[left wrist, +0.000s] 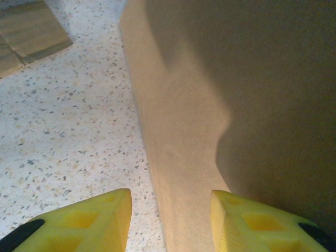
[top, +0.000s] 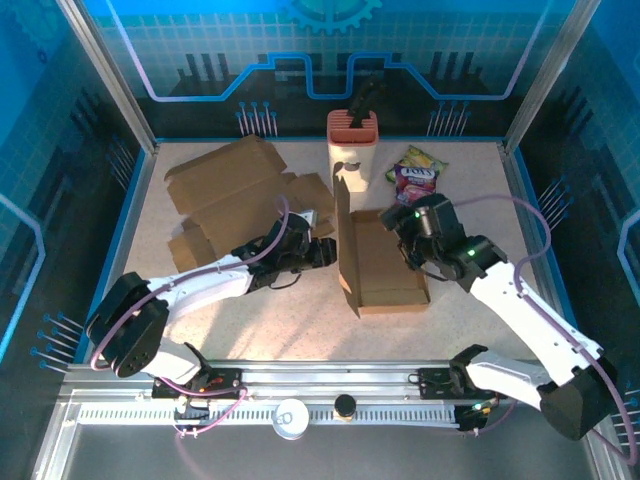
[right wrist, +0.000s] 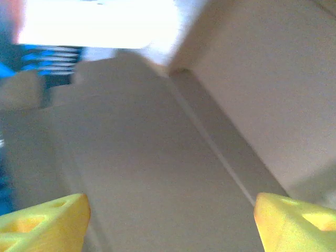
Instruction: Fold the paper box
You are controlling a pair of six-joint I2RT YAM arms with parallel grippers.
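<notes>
Standing at mid-bench: paper box point(top: 385, 268), brown card, partly formed, its floor panel flat on the bench point(top: 290, 320) and its long left wall raised upright.

Item 1, left tool point(top: 325, 252): lies low on the outer side of the raised wall. In the left wrist view, the tool point(left wrist: 168, 226) is spread, and its yellow fingertips point(left wrist: 84, 223) sit either side of the wall's lower edge. One tip is over the speckled bench point(left wrist: 68, 131), the other against the shaded card face of the box point(left wrist: 184, 131). Whether either tip touches the card cannot be told. Nothing is pinched.

Item 2, right tool point(top: 405, 235): hangs over the far right part of the box floor. In the right wrist view, which is blurred, the tool point(right wrist: 170, 226) is spread wide. Its yellow fingertips point(right wrist: 44, 223) are well apart, with the box point(right wrist: 157, 157) panels and a fold line between them. It holds nothing.

Item 3, flat cardboard sheets point(top: 225, 185): lying on the bench at far left, apart from the box.

Item 4, orange-topped holder point(top: 353, 145): upright at the far edge, behind the box.

Item 5, snack packet point(top: 418, 172): just right of the holder.
</notes>
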